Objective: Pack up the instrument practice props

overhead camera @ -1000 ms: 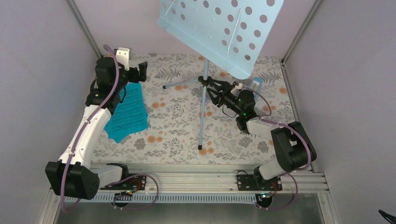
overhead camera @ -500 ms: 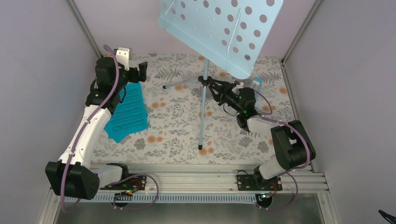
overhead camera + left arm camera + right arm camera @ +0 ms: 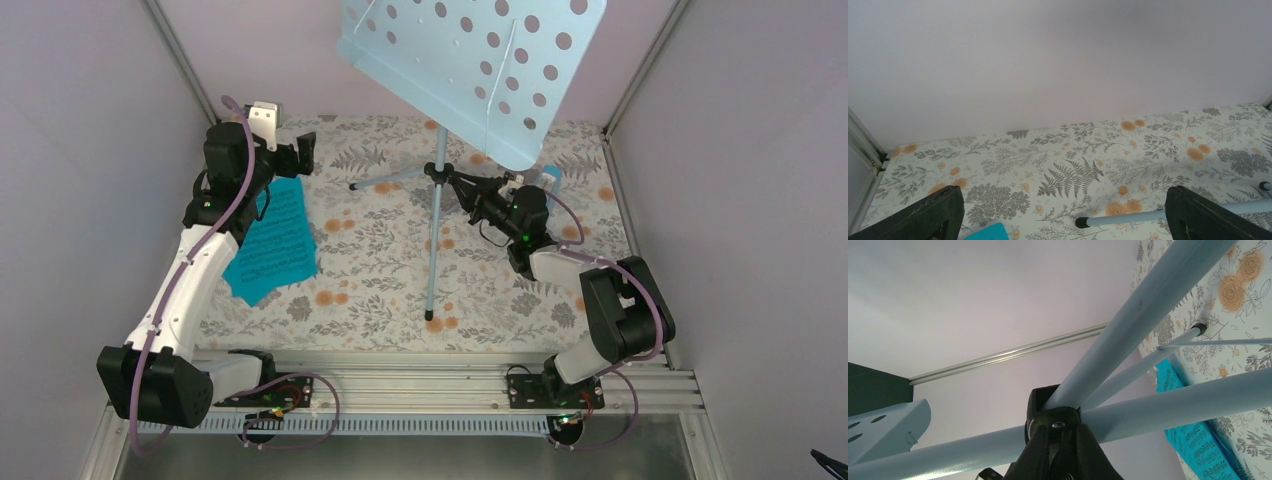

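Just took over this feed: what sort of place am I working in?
Likely an enclosed robot test cell: plain walls on three sides, an aluminium rail along the front, and a floral mat as tabletop.

Left gripper (image 3: pixel 307 153) far left, jaws wide apart; right gripper (image 3: pixel 460 187) outstretched, jaws unclear.

Music stand (image 3: pixel 437 190): pale blue, upright on counter (image 3: pixel 370 260), toward the back. Perforated rectangular desk at top, tilted, seen from the front. Thin tripod legs spread from a black hub low on the pole: one runs toward the near edge, one to the left, third hidden.

Sheet-music pages (image 3: pixel 275 245): turquoise, printed with dark notation, flat on the counter's left side, well apart from the stand.

Metronome (image 3: pixel 550 180): small, blue, right of the stand, mostly hidden.
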Motion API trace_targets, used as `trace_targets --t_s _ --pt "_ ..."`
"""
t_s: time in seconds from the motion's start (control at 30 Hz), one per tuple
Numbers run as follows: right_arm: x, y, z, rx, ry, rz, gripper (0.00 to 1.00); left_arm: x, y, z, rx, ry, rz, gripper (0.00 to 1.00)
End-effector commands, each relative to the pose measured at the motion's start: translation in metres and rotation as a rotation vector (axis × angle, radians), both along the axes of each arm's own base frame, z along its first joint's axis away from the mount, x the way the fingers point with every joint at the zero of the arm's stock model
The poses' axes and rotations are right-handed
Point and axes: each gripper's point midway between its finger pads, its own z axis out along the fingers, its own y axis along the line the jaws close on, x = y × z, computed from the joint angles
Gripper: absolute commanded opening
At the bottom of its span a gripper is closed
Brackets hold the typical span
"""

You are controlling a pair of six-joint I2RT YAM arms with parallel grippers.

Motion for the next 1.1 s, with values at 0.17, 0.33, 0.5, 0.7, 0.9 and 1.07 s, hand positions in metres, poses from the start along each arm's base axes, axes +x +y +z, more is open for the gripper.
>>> trace_targets --t_s 0.17,0.33,0.5,0.7,0.9,1.07 --pt "0.0 -0.006 0.021 0.031 -0.079 -0.022 0.34 -0.004 0.0 0.013 0.005 -0.029 -0.006 1.0" --pt "-0.004 -0.008 0.019 0.027 -0.074 -0.025 0.27 -0.004 -0.001 0.013 0.004 -0.029 -0.008 1.0" --pt "-0.005 -0.007 0.019 0.021 -0.08 -0.015 0.14 -0.003 -0.001 0.013 0.002 -0.028 -0.01 1.0" --pt "-0.007 -0.005 0.019 -0.033 -0.126 -0.004 0.04 -0.003 -0.001 0.011 0.003 -0.024 -0.01 1.0" --pt "-0.01 -0.005 0.016 -0.166 -0.226 0.002 0.04 -0.002 -0.002 0.01 0.003 -0.022 -0.013 1.0" --pt "-0.014 -0.008 0.029 -0.355 -0.405 -0.011 0.04 -0.001 -0.003 0.007 0.002 -0.014 -0.015 1.0"
